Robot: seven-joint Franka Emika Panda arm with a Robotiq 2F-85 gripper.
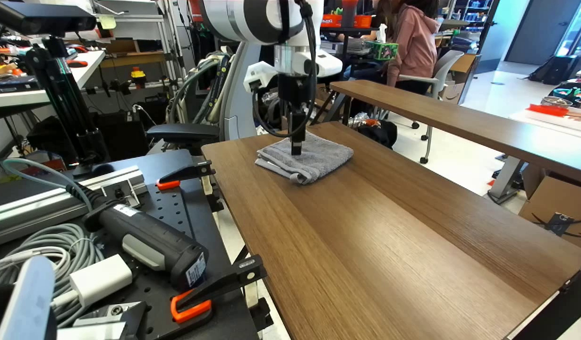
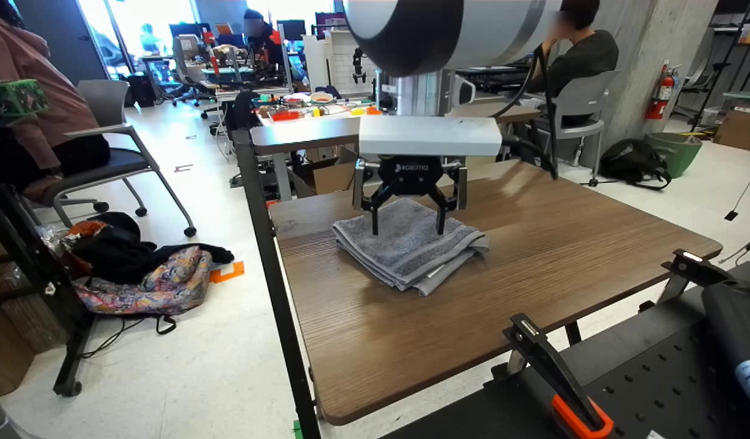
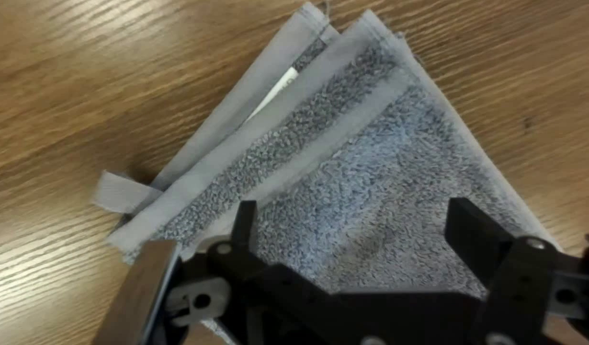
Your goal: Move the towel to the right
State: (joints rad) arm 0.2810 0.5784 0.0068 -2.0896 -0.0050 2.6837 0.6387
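Wrist view: got my fingers (image 3: 475, 239) spread wide over the folded grey towel (image 3: 356, 184), can't tell if they're touching it.

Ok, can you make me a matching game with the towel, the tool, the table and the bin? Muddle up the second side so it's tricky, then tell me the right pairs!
Things:
1. towel
2. tool
3. table
4. bin

What each is like:
A. green
B. open
C. grey and folded
D. brown, with a cloth on it

Right pairs: 1-C, 2-B, 3-D, 4-A
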